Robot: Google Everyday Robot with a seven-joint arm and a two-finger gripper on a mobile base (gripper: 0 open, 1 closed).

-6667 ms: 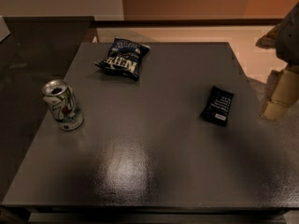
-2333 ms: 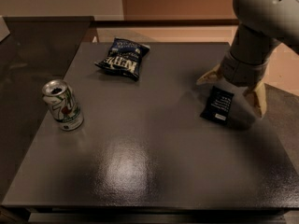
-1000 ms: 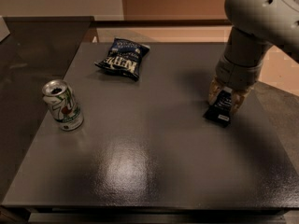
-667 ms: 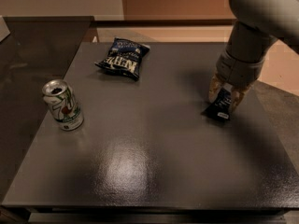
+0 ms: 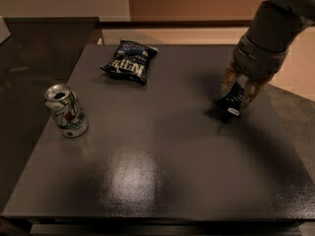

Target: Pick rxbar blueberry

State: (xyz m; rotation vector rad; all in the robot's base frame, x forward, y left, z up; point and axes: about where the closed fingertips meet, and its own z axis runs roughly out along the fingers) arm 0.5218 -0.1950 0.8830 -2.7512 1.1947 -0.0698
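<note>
The rxbar blueberry (image 5: 232,103) is a small flat dark wrapper with a white label at its near end. It sits tilted between my fingers, its near end low by the table top at the right. My gripper (image 5: 238,88) comes down from the upper right and is shut on the bar, one tan finger on each side of it. The upper part of the bar is hidden by the gripper.
A crinkled dark blue chip bag (image 5: 129,62) lies at the back of the dark table (image 5: 147,171). An opened green and white soda can (image 5: 66,110) stands at the left. A second dark surface (image 5: 34,48) adjoins at the far left.
My gripper came in from the right, came down over the bar and closed on it. The bar has tipped up from lying flat. The can and the chip bag have not moved.
</note>
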